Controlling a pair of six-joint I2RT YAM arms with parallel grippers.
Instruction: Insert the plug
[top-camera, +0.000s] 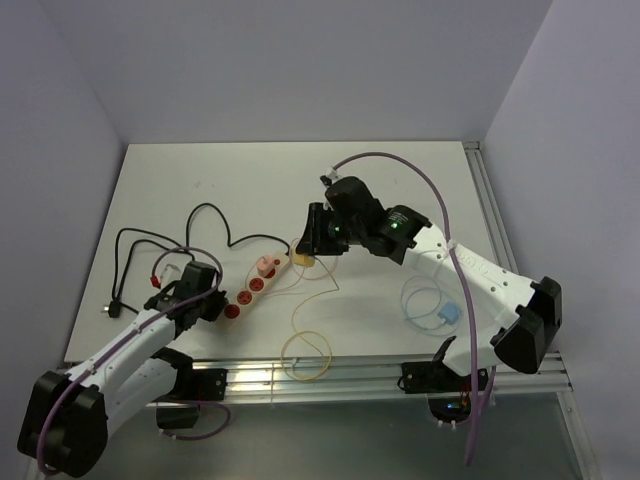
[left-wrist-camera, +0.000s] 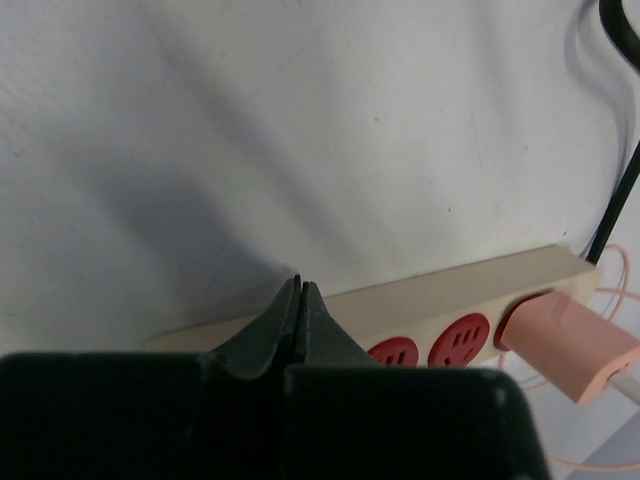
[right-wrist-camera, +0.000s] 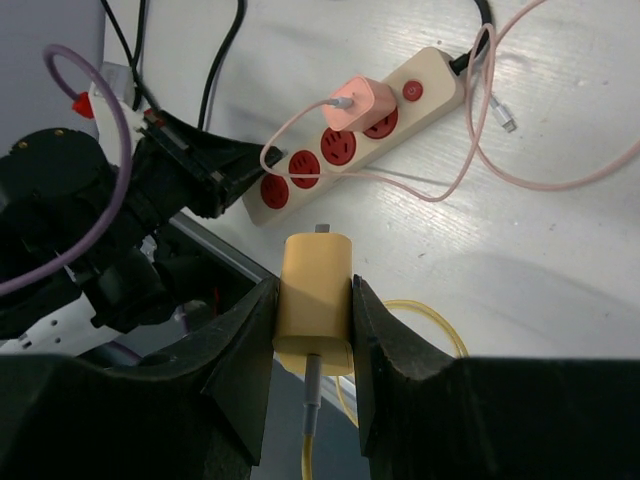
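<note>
While my right hand (right-wrist-camera: 313, 288) clamps the yellow plug (right-wrist-camera: 316, 325) above the power strip (right-wrist-camera: 437, 80) and my left hand (left-wrist-camera: 299, 297) presses shut at its end, I'd square the prongs (right-wrist-camera: 322, 229) over a free socket (right-wrist-camera: 337, 148) first.

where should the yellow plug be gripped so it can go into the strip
By its two flat side faces, coming from the cable end. The yellow plug is a rounded block with prongs at one end and its cable at the other, so a side grip leaves the prongs free. The right gripper holds it this way, prongs toward the power strip.
</note>
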